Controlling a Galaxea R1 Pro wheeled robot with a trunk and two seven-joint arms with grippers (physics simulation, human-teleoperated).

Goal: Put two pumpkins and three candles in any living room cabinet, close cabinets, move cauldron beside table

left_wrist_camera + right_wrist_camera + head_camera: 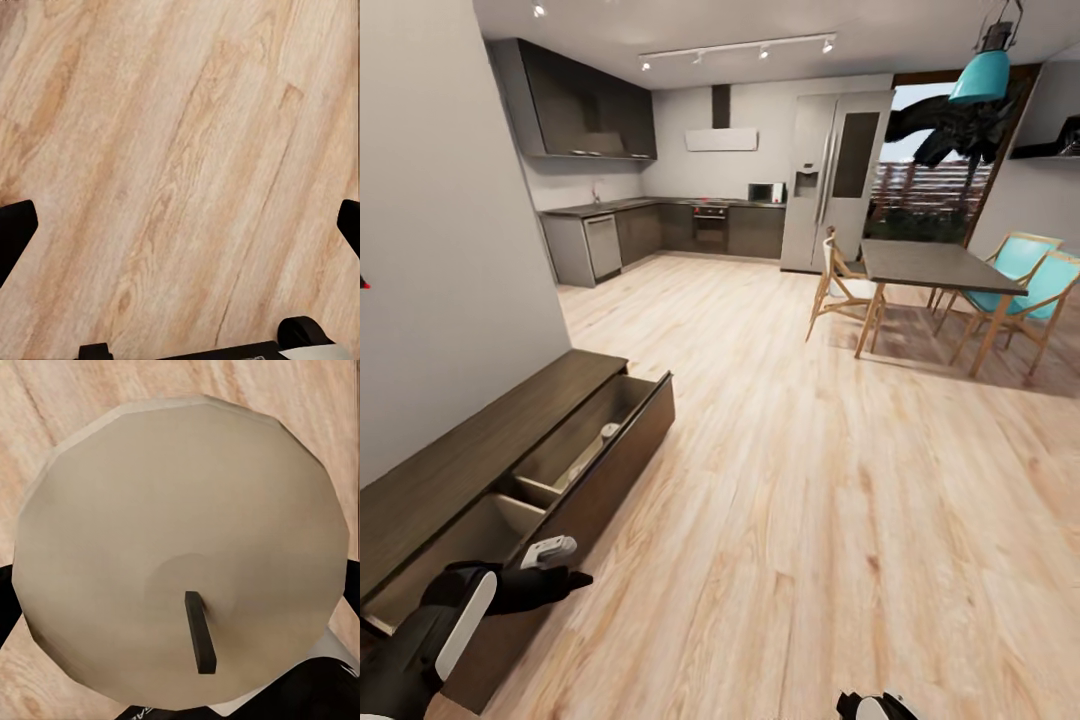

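Wooden floor point(180, 150) below parted left jaws; right jaws grip candle point(180, 555), fingers mostly hidden.

The left arm point(430, 635) extends forward and low, its white-and-black forearm ending in the left gripper point(565, 578), fingers pointing ahead. In the left wrist view the two dark fingertips point(13, 232) sit at opposite edges of the frame, jaws spread wide with nothing between them. The right gripper point(875, 706) is visible only as a dark tip at the lower edge of the head view; its jaws are closed on a candle point(180, 555).
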